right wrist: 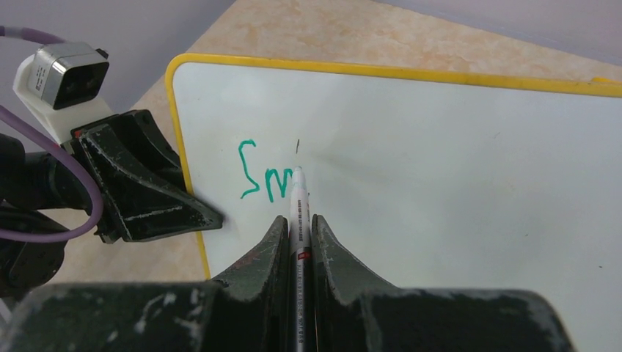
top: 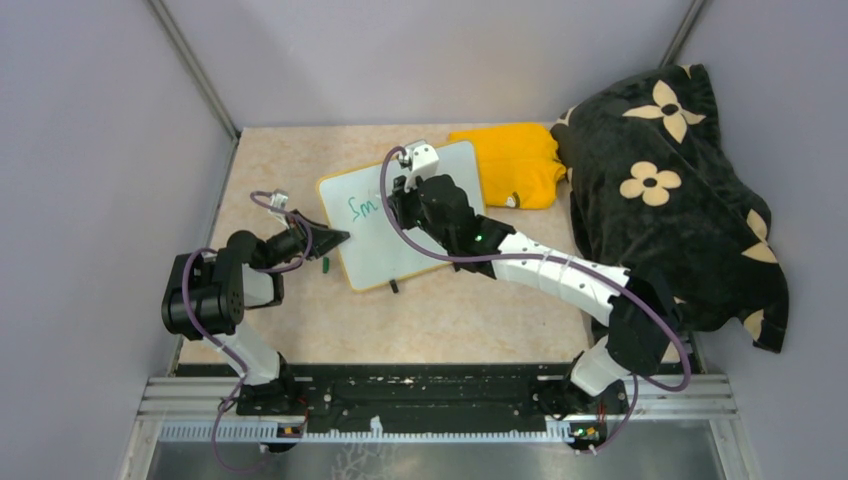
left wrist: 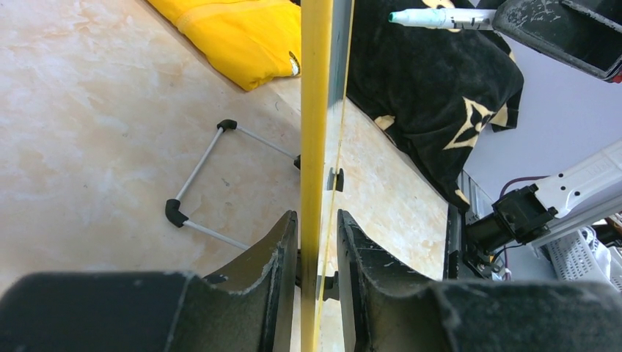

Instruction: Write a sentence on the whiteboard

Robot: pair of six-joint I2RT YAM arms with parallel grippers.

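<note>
Whiteboard (top: 385, 255) stands propped up on the beige table (top: 450, 320), turned at an angle, yellow rim (left wrist: 315, 110) all round.

Right gripper (right wrist: 297, 224) is in front of the board's upper middle, clamped on a white marker (right wrist: 299, 205). The marker runs out between the fingers, and its tip is just off the board surface at the end of the writing.

The sentence (right wrist: 262, 176) is only "Sm" in green, near the board's left edge on the upper half. The rest of the board surface is bare white.

Left gripper (top: 335, 238) is at the board's left edge. In the left wrist view the rim passes edge-on between the jaws (left wrist: 317, 220). A thin gap shows on each side, so the jaws are slightly parted and straddle the rim without pinching it.

A thin wire stand (left wrist: 202, 183) with black corner pieces reaches from the board's rim onto the table. A small black clip (top: 393, 287) sits on the board's near edge.

A small green piece (top: 325, 265) lies on the table just beside the board's near-left corner, too small to identify.

A folded yellow cloth (top: 510, 165) lies at the board's far-right corner, close to the rim. Whether it touches I cannot tell.

A black blanket with cream flowers (top: 680, 200) is heaped beyond the cloth, well to the board's right.
</note>
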